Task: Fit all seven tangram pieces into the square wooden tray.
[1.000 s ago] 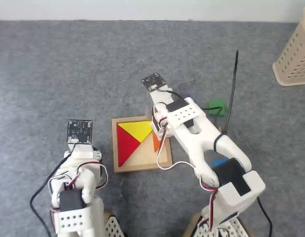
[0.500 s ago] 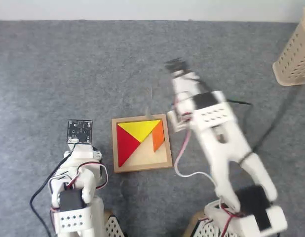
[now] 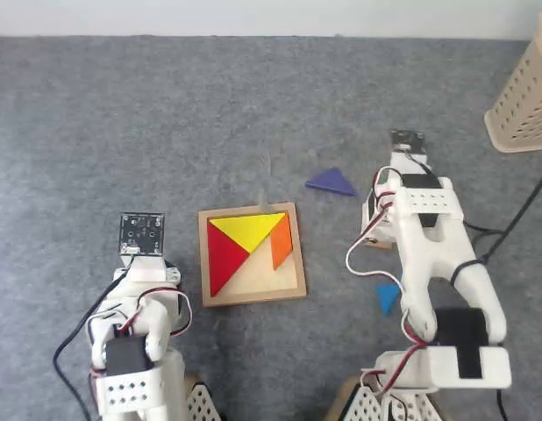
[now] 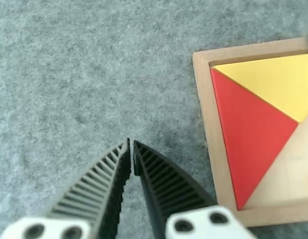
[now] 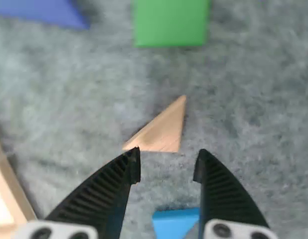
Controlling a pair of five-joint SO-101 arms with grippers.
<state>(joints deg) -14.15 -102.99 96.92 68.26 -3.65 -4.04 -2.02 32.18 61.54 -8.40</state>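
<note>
- Three of the seven pieces lie in the square wooden tray (image 3: 203,263) in the high view: a yellow triangle (image 3: 246,230), a red triangle (image 3: 223,257) and an orange slanted piece (image 3: 281,243). The tray sits on the grey-covered table (image 3: 122,114), toward its near edge and between the two arms.
- Out on the table toward its right edge we see a purple triangle (image 3: 331,182) past the tray's far right corner. A small blue triangle (image 3: 389,296) lies just beside the right arm (image 3: 429,254).
- From the left wrist view, the left gripper (image 4: 130,147) has its jaws drawn together to a thin slit, with nothing between them. It hangs over bare table just beside the tray's rim, on the red triangle's side.
- From the right wrist view, the right gripper (image 5: 169,167) is spread wide and empty. Its tips are just short of a pale wooden triangle (image 5: 161,132), and a green square (image 5: 171,20) lies beyond that.
- We judge the step in hand to be picking up a fourth piece, the pale wooden triangle.
- Next, we think the jaws must come down astride that flat piece and close low on its edges. The arm can then carry it to the bare part of the tray.
</note>
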